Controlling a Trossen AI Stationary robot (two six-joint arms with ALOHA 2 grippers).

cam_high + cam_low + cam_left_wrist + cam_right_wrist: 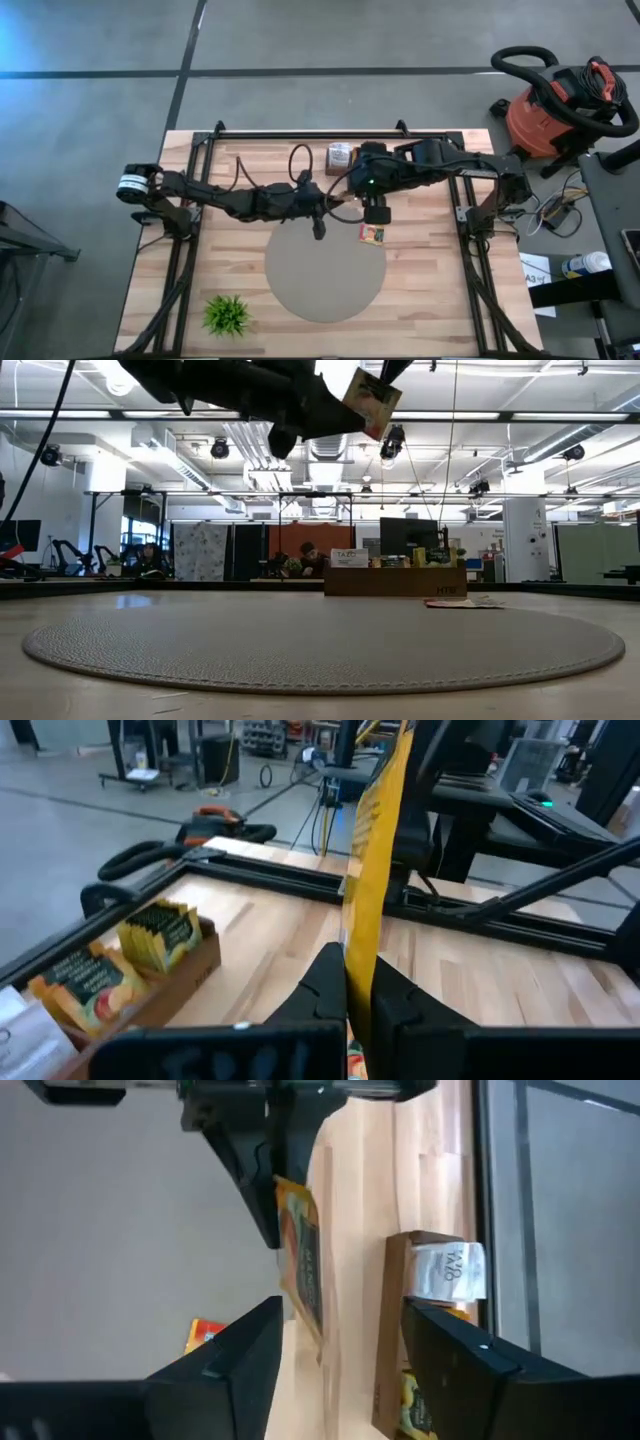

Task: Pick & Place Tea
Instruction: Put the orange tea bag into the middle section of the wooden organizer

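Wooden surface (430,270) holds a round grey mat (325,270) and a brown box (395,1320) of tea bags. Above the mat's edge, the left gripper (350,995) is squeezed shut on one tea bag (370,870). The right gripper (335,1350) is wide open around that same bag, holding nothing. It looks like a hand-over. Next, the right gripper should close on the bag, and the left should let go of it above the mat, where another bag (372,234) lies.

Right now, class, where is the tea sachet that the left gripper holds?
In the left wrist view the tea sachet stands edge-on, pinched in the left gripper, above the table; the cardboard box of sachets lies beside it.
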